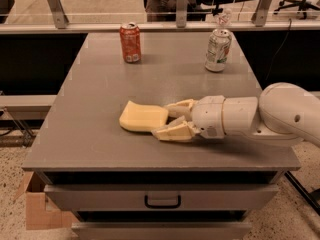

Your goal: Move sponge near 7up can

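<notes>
The pale yellow sponge [142, 117] lies flat on the grey table [100, 89], near the front middle. My gripper [167, 119] reaches in from the right, its two cream fingers [172, 131] closed on either side of the sponge's right end, one behind it and one in front. The 7up can [218, 50], silver-white with greenish print, stands upright at the back right of the table, well apart from the sponge.
A red-orange can [130, 42] stands upright at the back left. A rail with metal posts [182, 4] runs behind the table. Drawers with a dark handle [162, 201] sit under the top. A cardboard box [37, 209] is on the floor at the left.
</notes>
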{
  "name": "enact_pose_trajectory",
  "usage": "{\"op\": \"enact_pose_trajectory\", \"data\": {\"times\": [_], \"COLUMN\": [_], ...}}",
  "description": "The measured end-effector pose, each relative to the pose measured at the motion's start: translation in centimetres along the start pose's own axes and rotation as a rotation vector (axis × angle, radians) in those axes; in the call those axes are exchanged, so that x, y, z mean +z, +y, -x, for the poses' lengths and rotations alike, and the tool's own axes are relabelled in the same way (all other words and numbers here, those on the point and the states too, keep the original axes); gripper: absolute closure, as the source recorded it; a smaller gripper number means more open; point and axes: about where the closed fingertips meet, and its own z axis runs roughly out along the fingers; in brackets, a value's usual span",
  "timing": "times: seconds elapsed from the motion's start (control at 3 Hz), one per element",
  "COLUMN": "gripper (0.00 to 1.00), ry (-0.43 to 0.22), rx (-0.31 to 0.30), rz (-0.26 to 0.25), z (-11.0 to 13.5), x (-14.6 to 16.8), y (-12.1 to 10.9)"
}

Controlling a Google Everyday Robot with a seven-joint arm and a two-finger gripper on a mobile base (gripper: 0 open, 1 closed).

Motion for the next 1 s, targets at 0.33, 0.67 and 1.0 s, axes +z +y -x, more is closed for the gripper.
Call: {"op": "enact_pose_trajectory", "data": {"times": [0.33,0.67,1.0], "gripper": [1.0,1.0,1.0], "ry": [0.0,0.0,0.0], "rx": [0.0,0.0,-0.001], "rz": [0.0,0.0,0.0], "z": [0.03,0.03,0.04], "x": [-0.01,-0.01,-0.01], "y": [0.0,0.0,0.0]}}
